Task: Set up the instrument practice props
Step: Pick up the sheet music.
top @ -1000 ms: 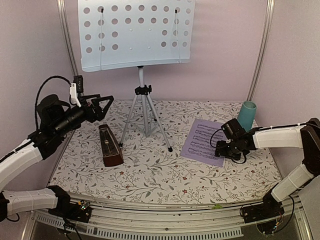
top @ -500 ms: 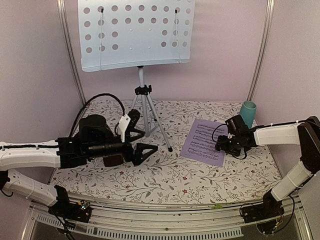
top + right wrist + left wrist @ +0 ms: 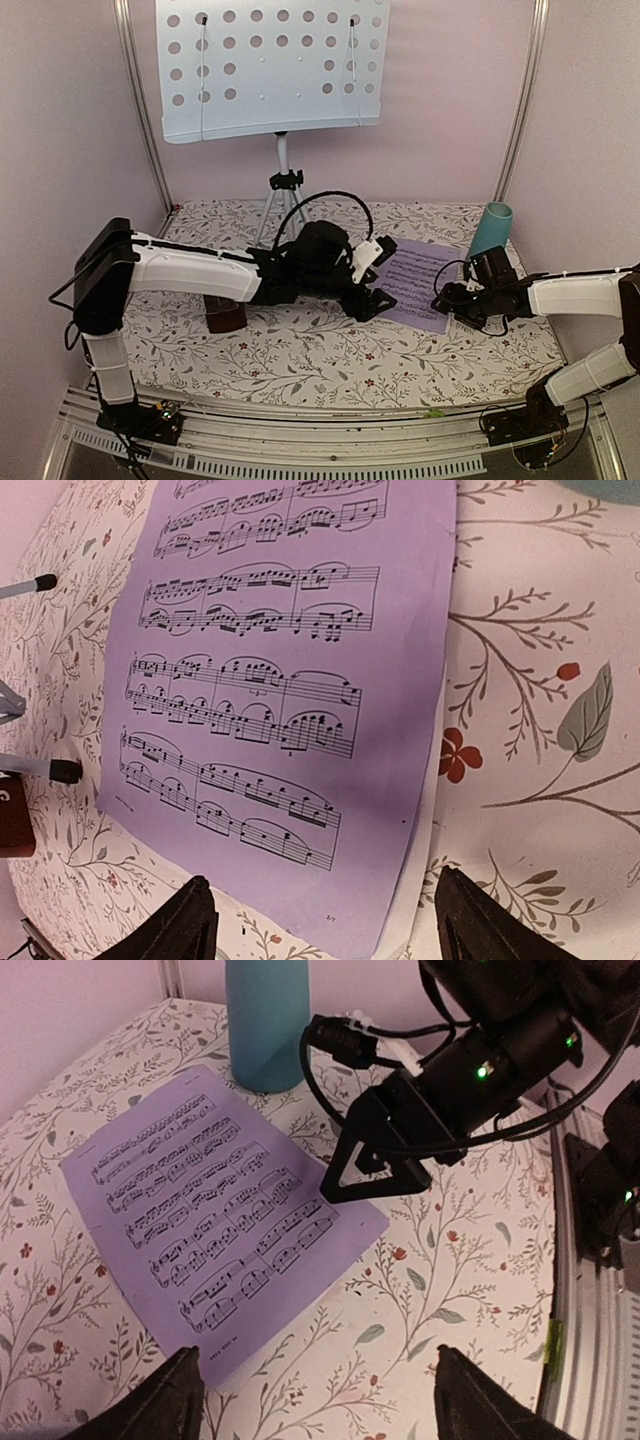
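Left end effector open, sheet music just ahead.

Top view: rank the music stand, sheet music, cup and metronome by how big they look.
1. music stand, by far
2. sheet music
3. cup
Unranked: metronome. Only its base shows behind the left arm, so I can't place it against the cup.

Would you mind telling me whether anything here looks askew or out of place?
Only the sheet music: it lies flat on the table, not on the music stand, and a white page edge peeks out beneath the lilac top page.
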`<state>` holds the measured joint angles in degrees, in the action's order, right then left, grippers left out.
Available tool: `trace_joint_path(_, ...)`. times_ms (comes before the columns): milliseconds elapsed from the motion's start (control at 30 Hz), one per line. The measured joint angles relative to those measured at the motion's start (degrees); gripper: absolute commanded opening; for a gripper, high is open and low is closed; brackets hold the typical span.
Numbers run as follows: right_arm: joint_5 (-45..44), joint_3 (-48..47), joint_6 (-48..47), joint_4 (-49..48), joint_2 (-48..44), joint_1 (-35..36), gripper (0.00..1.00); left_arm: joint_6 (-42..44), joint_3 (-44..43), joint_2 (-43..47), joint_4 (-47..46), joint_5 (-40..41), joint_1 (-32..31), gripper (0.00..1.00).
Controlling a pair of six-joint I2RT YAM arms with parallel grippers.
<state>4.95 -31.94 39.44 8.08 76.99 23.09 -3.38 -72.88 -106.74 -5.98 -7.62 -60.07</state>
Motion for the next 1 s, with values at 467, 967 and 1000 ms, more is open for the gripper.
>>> trace_joint_path(467,8.7,5.2,2.0,-8.5,-0.5,-3.3,0.75,2.2,-19.9,-24.3,10.0,-3.6,4.4,0.45)
trace_joint_path(967,9.4,6.0,2.2,-10.8,0.8,-3.3,0.75,1.9,-23.3,-27.9,14.3,-4.6,4.4,0.29)
trace_joint_path(1000,9.5,6.3,2.2,-11.5,1.1,-3.3,0.75,1.8,-23.3,-28.0,14.3,-4.7,4.4,0.29)
